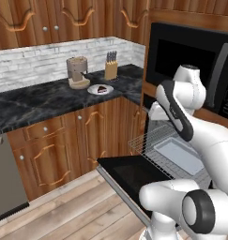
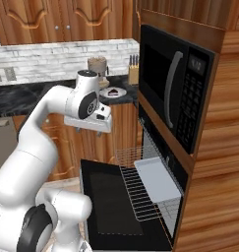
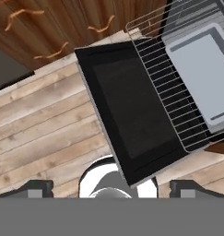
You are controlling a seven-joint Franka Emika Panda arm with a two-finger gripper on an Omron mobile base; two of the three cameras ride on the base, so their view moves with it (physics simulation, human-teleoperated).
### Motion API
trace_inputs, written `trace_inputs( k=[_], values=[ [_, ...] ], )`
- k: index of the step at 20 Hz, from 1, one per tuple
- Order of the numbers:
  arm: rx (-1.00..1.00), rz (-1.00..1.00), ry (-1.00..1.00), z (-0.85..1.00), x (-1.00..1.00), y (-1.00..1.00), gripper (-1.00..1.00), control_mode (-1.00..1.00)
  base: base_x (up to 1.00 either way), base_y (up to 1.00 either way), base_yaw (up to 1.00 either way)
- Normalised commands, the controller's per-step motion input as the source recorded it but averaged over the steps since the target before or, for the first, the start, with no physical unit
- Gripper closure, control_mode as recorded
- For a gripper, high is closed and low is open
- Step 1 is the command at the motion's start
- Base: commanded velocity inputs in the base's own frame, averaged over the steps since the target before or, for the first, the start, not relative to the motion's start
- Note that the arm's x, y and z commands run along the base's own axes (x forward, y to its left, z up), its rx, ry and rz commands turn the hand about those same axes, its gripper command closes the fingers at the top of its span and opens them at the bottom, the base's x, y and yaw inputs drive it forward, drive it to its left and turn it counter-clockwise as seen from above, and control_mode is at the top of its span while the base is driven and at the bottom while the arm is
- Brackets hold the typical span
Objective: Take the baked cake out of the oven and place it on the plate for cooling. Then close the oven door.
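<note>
Baked cake (image 1: pixel 102 88), a small dark wedge, sits on the white plate (image 1: pixel 94 90) on the black countertop (image 1: pixel 35 101), beside the tan coffee grinder (image 1: pixel 78 71) and near the wooden knife block (image 1: pixel 110 68). Oven door (image 3: pixel 132 115) hangs fully lowered, flat and level above the wood floor (image 3: pixel 44 133). One wire rack (image 2: pixel 140 189) is drawn out over the door, bearing the pale grey baking tray (image 2: pixel 158 179). Gripper (image 3: pixel 111 186) is held above the lowered door, pointing down at it, jaws spread wide and holding nothing. Microwave (image 2: pixel 175 98) sits above the oven (image 2: pixel 163 162).
</note>
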Motion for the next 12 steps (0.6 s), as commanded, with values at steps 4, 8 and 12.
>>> trace_inputs(
  k=[4,8,12],
  values=[
    [-0.07,0.12,0.0,-0.45,-0.08,-0.28,-1.0,-1.0,0.0,0.0,0.0],
    [-0.19,0.0,0.02,-0.92,0.07,0.11,-1.0,-1.0,0.0,0.0,0.0],
    [-0.21,0.0,0.1,-1.0,0.3,0.27,-1.0,-1.0,0.0,0.0,0.0]
  ],
)
